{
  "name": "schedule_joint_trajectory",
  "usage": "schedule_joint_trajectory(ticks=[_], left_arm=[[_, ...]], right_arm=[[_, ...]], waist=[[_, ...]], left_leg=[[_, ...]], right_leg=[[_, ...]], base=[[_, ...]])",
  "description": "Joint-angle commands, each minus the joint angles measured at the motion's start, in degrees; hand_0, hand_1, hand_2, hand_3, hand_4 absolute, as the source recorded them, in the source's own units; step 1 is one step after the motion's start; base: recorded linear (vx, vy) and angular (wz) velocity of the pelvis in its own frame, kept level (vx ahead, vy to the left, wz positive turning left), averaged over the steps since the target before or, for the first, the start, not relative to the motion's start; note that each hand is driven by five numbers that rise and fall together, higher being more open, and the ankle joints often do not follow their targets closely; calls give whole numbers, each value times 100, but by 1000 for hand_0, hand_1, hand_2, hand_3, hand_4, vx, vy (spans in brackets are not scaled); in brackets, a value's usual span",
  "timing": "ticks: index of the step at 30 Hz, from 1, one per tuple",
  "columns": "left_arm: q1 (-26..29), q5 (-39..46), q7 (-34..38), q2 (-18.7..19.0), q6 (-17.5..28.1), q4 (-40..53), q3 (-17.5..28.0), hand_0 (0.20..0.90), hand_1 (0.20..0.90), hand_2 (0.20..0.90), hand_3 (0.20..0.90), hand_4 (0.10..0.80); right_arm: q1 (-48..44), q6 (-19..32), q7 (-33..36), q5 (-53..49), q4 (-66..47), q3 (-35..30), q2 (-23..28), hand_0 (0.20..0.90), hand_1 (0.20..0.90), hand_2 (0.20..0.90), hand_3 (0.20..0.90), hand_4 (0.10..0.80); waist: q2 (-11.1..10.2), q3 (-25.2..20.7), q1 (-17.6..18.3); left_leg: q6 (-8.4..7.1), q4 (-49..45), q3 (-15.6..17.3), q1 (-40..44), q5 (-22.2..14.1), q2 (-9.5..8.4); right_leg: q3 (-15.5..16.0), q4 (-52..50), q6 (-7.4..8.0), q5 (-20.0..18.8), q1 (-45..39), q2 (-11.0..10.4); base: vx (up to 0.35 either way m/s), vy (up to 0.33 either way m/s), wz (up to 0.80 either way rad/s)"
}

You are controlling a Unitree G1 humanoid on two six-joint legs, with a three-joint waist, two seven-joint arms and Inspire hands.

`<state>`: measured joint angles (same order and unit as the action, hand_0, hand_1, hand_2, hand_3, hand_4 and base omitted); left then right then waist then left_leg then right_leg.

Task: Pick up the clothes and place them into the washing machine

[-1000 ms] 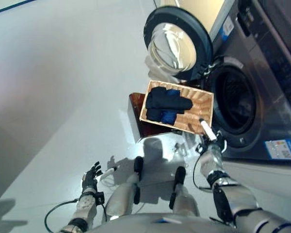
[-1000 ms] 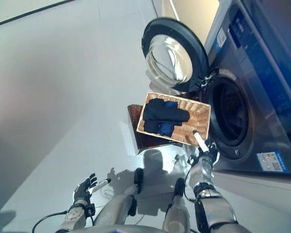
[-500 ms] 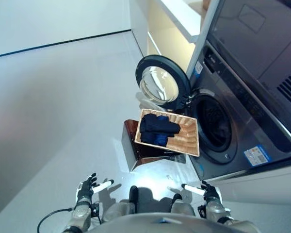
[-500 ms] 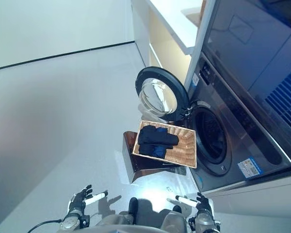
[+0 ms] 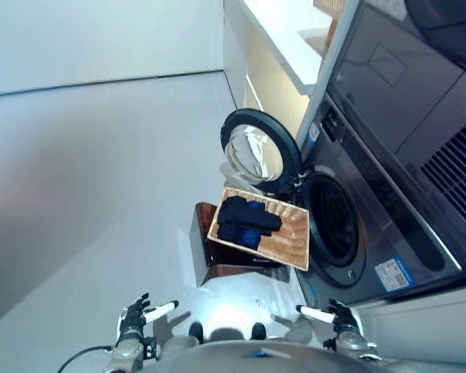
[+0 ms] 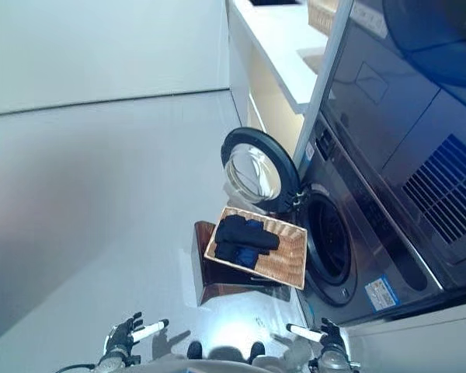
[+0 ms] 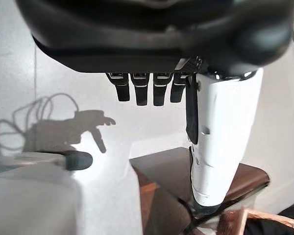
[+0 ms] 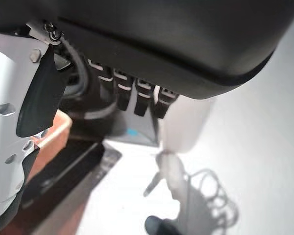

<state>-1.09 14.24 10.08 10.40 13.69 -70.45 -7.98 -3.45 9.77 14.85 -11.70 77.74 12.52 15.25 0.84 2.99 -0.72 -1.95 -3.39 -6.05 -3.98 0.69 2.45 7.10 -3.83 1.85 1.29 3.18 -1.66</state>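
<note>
Floor [image 5: 101, 171]: pale grey and glossy, filling the left half of both eye views. Washing machine [image 5: 388, 194]: dark grey front-loader along the right side, its drum opening [image 5: 332, 220] facing the floor area. Door [image 5: 256, 150]: round, dark-rimmed, with a glass centre, swung fully open and standing beside the drum opening on the far side. Stool [image 5: 217, 252]: low, dark brown, standing on the floor directly in front of the machine. Basket [image 5: 283, 237]: shallow, rectangular, woven in a light tan, resting on the stool with one short end close to the drum opening. Clothes [image 5: 245, 220]: a dark navy and blue bundle lying inside the basket, at the end away from the machine. Left hand [image 5: 133, 318]: low in the eye views, well apart from the basket, fingers loosely extended and white-covered thumb pointing out, holding nothing. Right hand [image 5: 338, 317]: likewise low, near the machine's base, fingers relaxed and empty, white thumb extended.
</note>
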Motion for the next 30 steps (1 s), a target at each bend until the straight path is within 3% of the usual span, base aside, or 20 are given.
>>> schedule_joint_trajectory(ticks=[1,2,3,5,8,11,15,16,18,21,23,25,26,28,30], left_arm=[[358,160,91,130,221,169,46,900,900,900,900,800],[394,210,111,115,235,199,51,900,900,900,900,800],[397,276,118,106,237,161,65,900,900,900,900,800],[382,207,156,111,210,47,77,900,900,900,900,800],[362,30,221,113,126,-159,83,900,900,900,900,800],[288,-61,280,111,129,-258,96,900,900,900,900,800],[278,-118,279,165,131,-311,90,900,900,900,900,800],[281,-101,298,210,131,-264,133,900,900,900,900,800],[322,-75,310,268,139,-116,99,900,900,900,900,800],[571,-38,339,425,177,-21,-41,900,900,900,900,800],[640,-19,363,457,201,16,-74,900,900,900,900,800],[824,81,475,445,290,177,-200,900,900,900,900,800],[906,133,468,388,299,206,-223,900,900,900,900,800],[895,159,445,387,309,234,-230,900,900,900,900,800],[829,185,408,277,316,278,-315,900,900,900,900,800]], right_arm=[[-399,186,138,244,-370,252,95,900,900,900,900,800],[-464,215,157,204,-434,255,127,900,900,900,900,800],[-531,222,175,159,-508,280,124,900,900,900,900,800],[-655,229,233,135,-505,292,143,900,900,900,900,800],[-754,260,301,90,-596,309,143,900,900,900,900,800],[-824,232,315,172,-608,393,145,900,900,900,900,800],[-882,207,315,132,-584,329,99,900,900,900,900,800],[-938,171,310,202,-588,380,52,900,900,900,900,800],[-1045,111,319,426,-595,518,34,900,900,900,900,800],[-1449,27,388,802,-773,843,111,900,900,900,900,800],[-1568,20,446,880,-810,911,141,900,900,900,900,800],[-1893,-58,580,1058,-855,1029,246,900,900,900,900,800],[-2030,-139,621,1282,-823,1133,326,900,900,900,900,800],[-2069,-167,632,1358,-813,1177,338,900,900,900,900,800],[-2190,-227,629,1487,-688,1187,504,900,900,900,900,800]], waist=[[-317,374,-147],[-346,478,-189],[-366,494,-202],[-318,423,-287],[-180,347,-402],[-136,254,-444],[-185,77,-416],[-237,48,-508],[-230,116,-618],[-155,434,-475],[-126,538,-456],[-72,697,-457],[-169,756,-435],[-205,762,-446],[-201,715,-488]], left_leg=[[-266,-1943,-34,-447,248,-176],[-209,-2161,83,-737,270,-275],[-164,-1933,235,-958,235,-246],[-138,-1005,389,-1146,264,-258],[-161,383,695,-1209,937,-215],[-107,620,459,-983,934,-317],[-33,628,546,-714,772,-394],[73,463,638,-667,585,-418],[227,329,692,-581,399,-447],[290,91,568,-596,334,-402],[285,83,556,-611,322,-402],[202,130,530,-641,289,-384],[132,51,468,-572,167,-430],[135,47,488,-585,160,-441],[120,192,489,-638,218,-426]], right_leg=[[-132,229,119,-342,-81,-176],[-92,265,106,-321,-118,-192],[-87,301,109,-297,-129,-210],[-136,418,157,-285,-187,-134],[-271,629,175,-216,-413,66],[-371,649,185,-139,-464,101],[-410,599,248,30,-560,-52],[-418,254,303,148,-555,-159],[-351,-695,393,229,-311,-174],[-451,-1562,445,111,476,-27],[-365,-1499,400,115,682,-101],[16,-741,381,-220,943,-504],[-25,-257,481,-448,755,-690],[-58,-224,466,-491,766,-654],[158,-55,473,-583,771,-691]], base=[[-96,-144,72],[-61,-123,63],[27,-70,28],[172,9,1],[233,70,23],[113,63,10],[215,125,-61],[248,129,-33],[169,114,-36],[5,45,-32],[-55,-19,-7],[9,-135,-2],[96,-151,6],[93,-91,18],[31,-88,28]])
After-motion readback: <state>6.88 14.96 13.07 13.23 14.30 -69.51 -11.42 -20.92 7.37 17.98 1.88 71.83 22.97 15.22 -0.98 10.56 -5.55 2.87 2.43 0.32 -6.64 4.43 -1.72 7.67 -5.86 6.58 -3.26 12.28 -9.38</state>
